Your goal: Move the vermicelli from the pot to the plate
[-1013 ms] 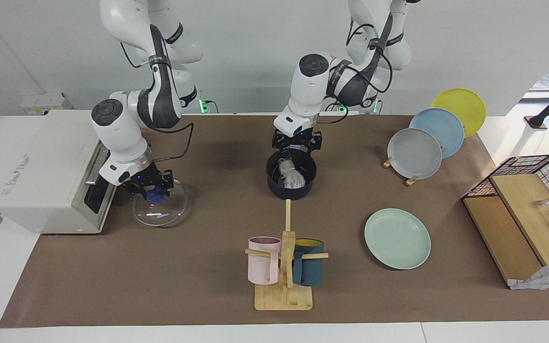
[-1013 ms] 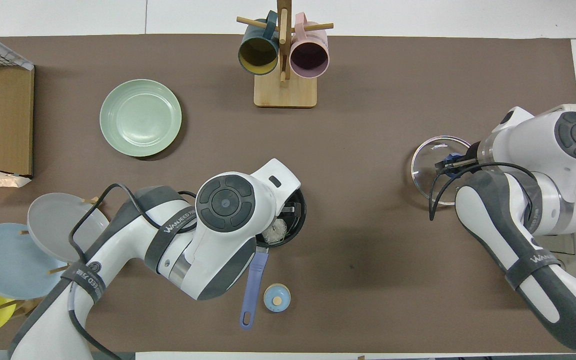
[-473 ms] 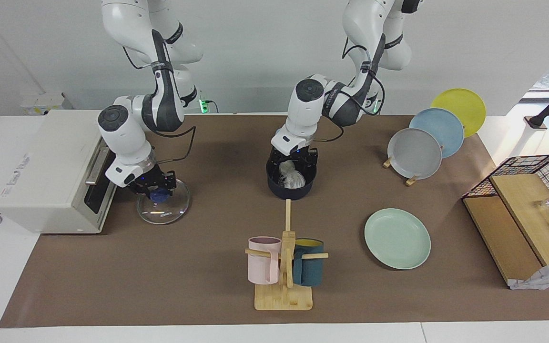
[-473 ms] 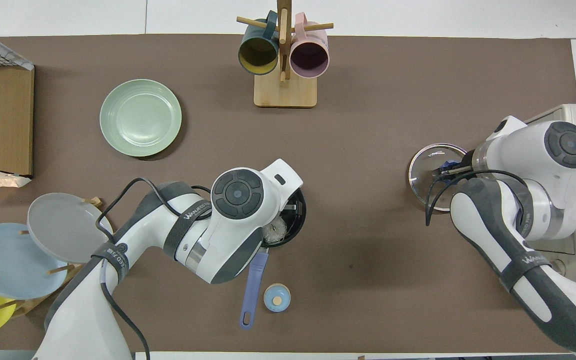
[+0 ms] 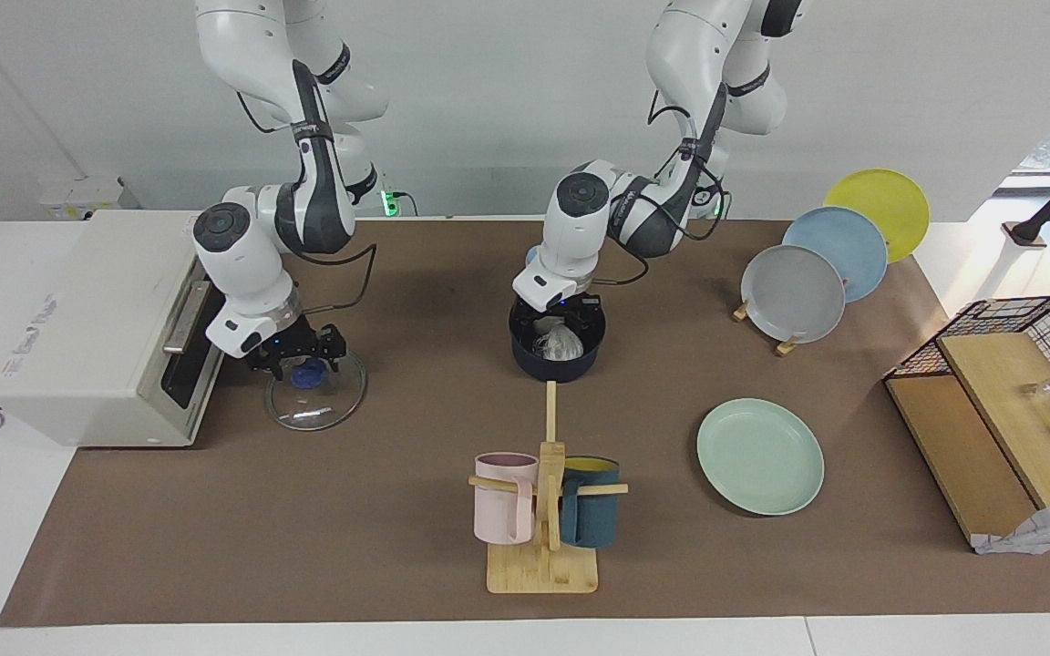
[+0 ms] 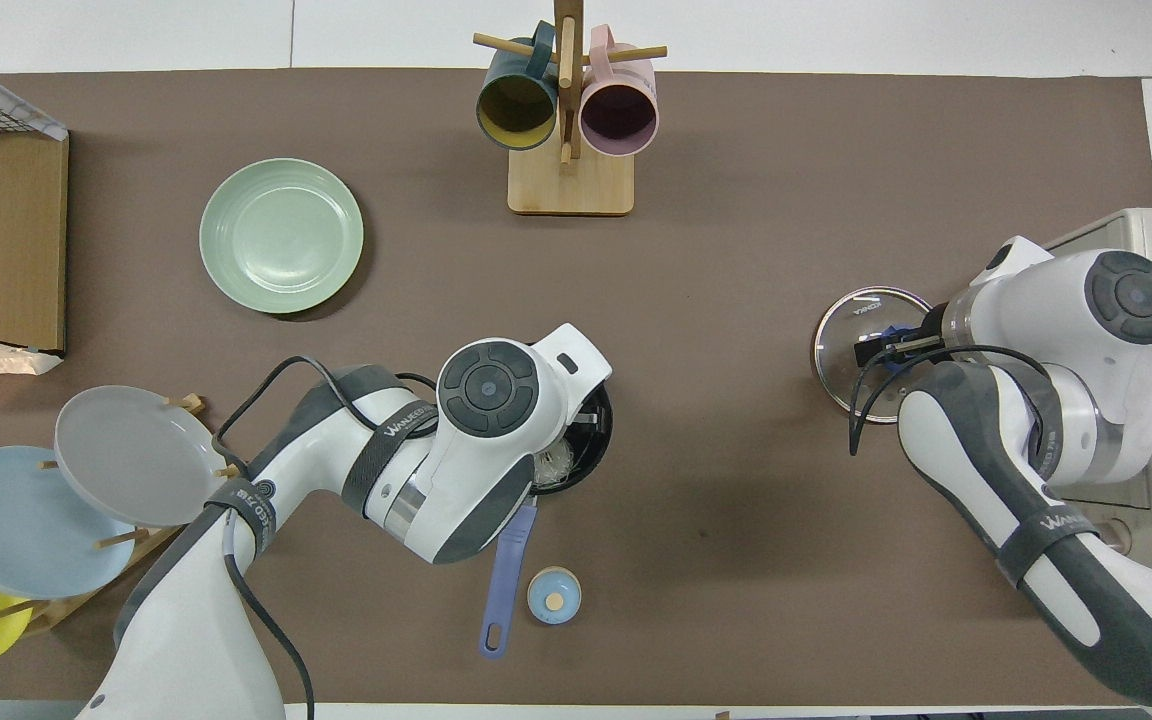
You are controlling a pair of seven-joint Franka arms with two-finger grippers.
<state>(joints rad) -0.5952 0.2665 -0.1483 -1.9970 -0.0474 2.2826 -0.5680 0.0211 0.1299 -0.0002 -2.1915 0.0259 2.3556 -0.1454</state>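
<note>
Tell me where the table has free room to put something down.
Bare mat lies between the pot and the glass lid, and from the mug stand toward the right arm's end. It is crowded around the plate rack and the wire basket.

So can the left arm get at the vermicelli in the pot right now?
Probably yes. The left hand is already down inside the open pot, right over the vermicelli. The glass lid lies off at the right arm's end, under the right hand, so nothing covers the pot.
</note>
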